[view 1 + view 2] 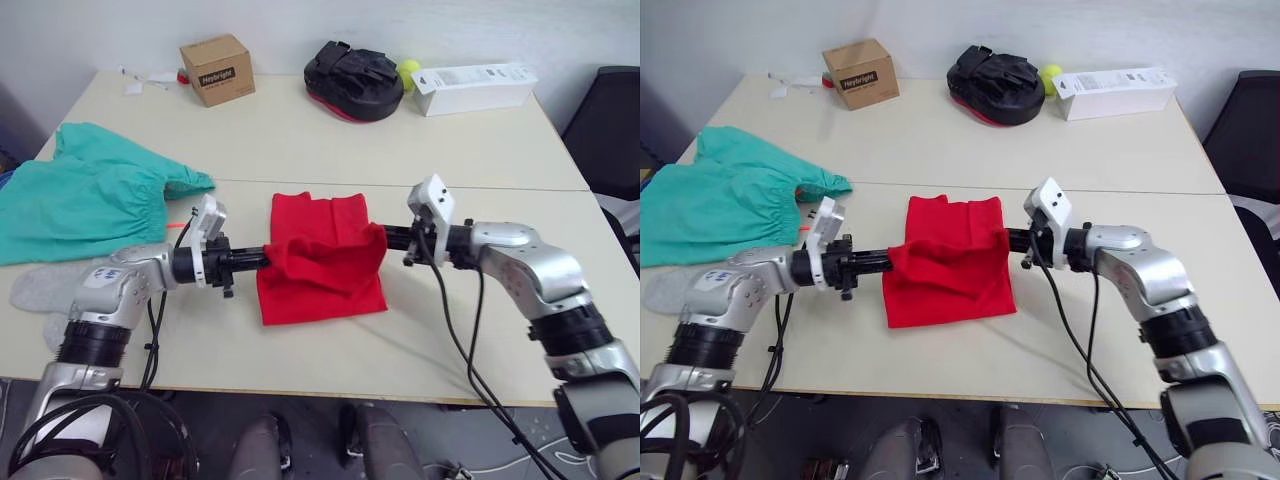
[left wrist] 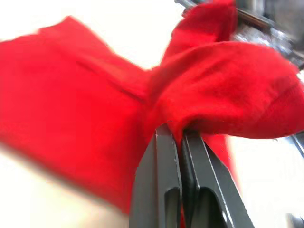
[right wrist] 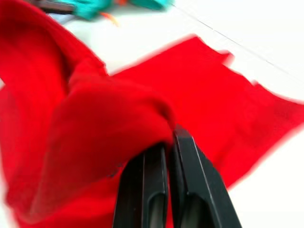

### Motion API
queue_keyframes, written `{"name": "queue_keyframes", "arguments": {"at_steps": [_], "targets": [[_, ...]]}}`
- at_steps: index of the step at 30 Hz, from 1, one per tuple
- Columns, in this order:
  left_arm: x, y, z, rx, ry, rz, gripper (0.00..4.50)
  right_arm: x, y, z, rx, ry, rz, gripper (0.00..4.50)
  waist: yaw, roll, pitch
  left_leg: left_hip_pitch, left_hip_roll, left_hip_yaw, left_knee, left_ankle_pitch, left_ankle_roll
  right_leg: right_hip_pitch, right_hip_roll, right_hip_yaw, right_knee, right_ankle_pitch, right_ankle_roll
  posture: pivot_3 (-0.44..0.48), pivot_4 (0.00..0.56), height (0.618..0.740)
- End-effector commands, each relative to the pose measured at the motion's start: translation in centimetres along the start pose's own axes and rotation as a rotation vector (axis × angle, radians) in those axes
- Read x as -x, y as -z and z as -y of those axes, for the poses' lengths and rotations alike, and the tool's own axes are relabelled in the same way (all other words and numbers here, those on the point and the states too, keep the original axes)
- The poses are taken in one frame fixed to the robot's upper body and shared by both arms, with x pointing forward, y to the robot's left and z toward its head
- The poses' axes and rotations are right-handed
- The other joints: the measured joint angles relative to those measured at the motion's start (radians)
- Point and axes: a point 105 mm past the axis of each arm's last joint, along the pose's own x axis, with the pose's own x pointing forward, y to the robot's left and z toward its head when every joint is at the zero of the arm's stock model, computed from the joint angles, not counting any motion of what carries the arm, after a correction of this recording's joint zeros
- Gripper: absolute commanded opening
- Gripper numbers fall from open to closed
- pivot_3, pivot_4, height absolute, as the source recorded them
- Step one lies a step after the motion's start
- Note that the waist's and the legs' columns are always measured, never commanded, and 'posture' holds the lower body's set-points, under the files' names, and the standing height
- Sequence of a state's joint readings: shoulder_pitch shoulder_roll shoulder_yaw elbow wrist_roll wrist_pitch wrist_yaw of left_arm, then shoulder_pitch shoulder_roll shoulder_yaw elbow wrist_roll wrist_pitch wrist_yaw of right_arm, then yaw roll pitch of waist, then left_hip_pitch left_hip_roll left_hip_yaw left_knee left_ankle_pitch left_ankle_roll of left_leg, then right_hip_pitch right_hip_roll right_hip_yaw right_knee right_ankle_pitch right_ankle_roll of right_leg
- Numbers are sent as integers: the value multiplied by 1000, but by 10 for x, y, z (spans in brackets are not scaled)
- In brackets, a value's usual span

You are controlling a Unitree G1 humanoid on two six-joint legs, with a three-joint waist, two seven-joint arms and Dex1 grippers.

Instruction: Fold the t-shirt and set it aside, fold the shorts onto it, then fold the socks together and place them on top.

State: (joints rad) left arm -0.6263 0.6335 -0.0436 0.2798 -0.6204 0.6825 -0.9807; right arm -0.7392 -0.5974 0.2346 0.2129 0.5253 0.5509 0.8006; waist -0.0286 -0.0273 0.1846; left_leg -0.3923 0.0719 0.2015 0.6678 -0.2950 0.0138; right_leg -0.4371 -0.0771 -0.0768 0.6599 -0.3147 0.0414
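Both the left gripper [image 1: 262,256] and right gripper [image 1: 384,238] pinch the bright red cloth t-shirt [image 1: 320,285]; the far-left brown cardboard box [image 1: 216,69] reads "Heybright".

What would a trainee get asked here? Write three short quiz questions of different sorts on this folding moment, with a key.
1. True or false: both grippers are shut on the t-shirt.
2. Multiple choice: where do the shorts lie? A) on the t-shirt B) flat on the table, on the robot's left side, apart from the t-shirt C) in the right gripper
3. Fill in: the fold held between the left gripper and the right gripper is ____ off the table, while the rest of the t-shirt lies flat.

Key: 1 true; 2 B; 3 lifted.
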Motion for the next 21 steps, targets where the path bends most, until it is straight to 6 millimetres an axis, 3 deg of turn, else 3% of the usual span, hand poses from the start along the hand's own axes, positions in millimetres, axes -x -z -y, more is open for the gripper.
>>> {"name": "queue_keyframes", "arguments": {"at_steps": [1,13,16,21], "targets": [[-2,-17,-16,-13,-95,83,39,-1,-8,22,40,114,3,0,0,0,0,-1,0,0,0,0,0,-2,0,0,0,0,0,0,150,740],[2,-16,-46,137,-255,186,39,-24,-13,31,-66,165,69,0,-19,0,0,-2,0,2,0,6,-2,-6,1,3,7,1,1,0,150,740],[1,-15,-44,125,-238,179,0,-24,-13,40,-98,223,82,754,-24,0,0,-2,0,2,0,7,-3,-6,0,3,9,2,1,0,150,740],[3,-22,-47,70,-285,218,1347,-18,-15,45,-92,263,110,2533,-28,0,0,-2,-1,2,-1,7,-3,-6,0,3,8,2,1,0,150,740]]}}
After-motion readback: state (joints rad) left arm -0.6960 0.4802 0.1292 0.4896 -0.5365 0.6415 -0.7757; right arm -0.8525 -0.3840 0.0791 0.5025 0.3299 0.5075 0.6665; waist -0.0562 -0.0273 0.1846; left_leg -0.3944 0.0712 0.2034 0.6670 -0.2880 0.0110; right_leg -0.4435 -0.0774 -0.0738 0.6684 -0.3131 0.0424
